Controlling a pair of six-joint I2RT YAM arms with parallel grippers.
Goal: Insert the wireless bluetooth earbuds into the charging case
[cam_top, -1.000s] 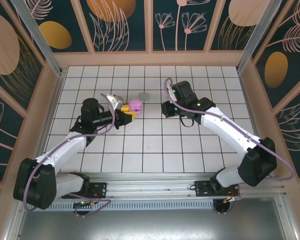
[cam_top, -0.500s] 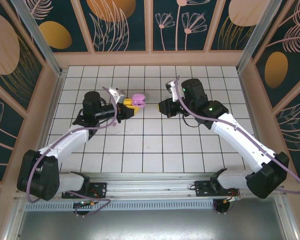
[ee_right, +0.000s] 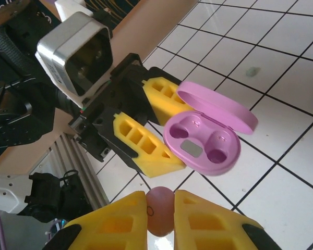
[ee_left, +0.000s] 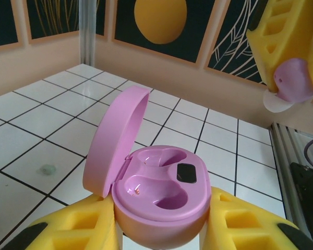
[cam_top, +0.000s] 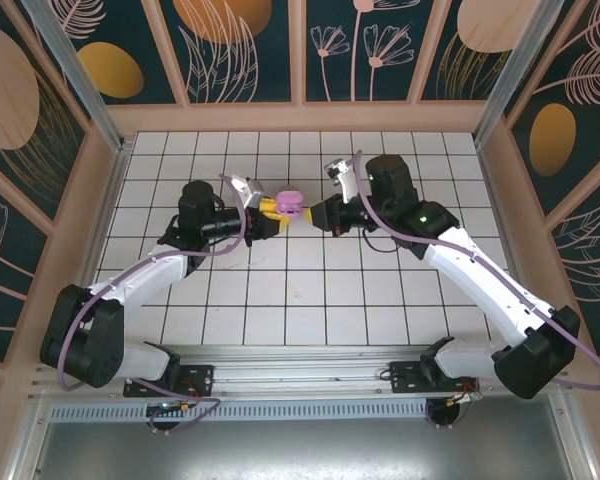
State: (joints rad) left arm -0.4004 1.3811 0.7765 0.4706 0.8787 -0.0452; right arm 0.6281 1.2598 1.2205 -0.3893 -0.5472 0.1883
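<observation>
While level and face to face, left hand point(cam_top: 278, 210) clamped on open pink case point(ee_left: 161, 192), right hand point(cam_top: 313, 213) around pink earbud point(ee_right: 160, 211).

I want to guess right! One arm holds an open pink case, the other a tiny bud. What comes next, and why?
Probably the right jaws should carry the earbud over an empty hollow of the case. The left jaws hold the case open, both hollows look empty, and the earbud is apart from it.
</observation>
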